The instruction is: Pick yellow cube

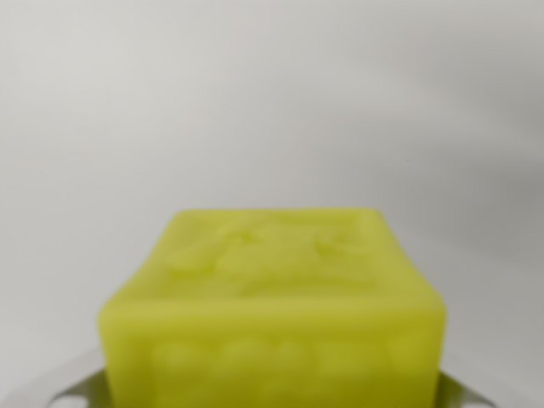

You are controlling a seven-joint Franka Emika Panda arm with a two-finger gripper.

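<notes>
- Jaws: cannot tell whether open or closed; only blurred pale metal edges show at the bottom corners, either side of the cube.
- Yellow cube: fills the lower middle of the wrist view, very close to the camera, out of focus, raised pattern on top and front faces.
- Behind it: plain grey-white surface.

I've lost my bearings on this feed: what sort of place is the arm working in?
Hard to tell; probably a bare lab or test bench. Only a blurred yellow cube shows close up, on a plain pale grey surface, with bits of metal at the bottom edge.
</notes>
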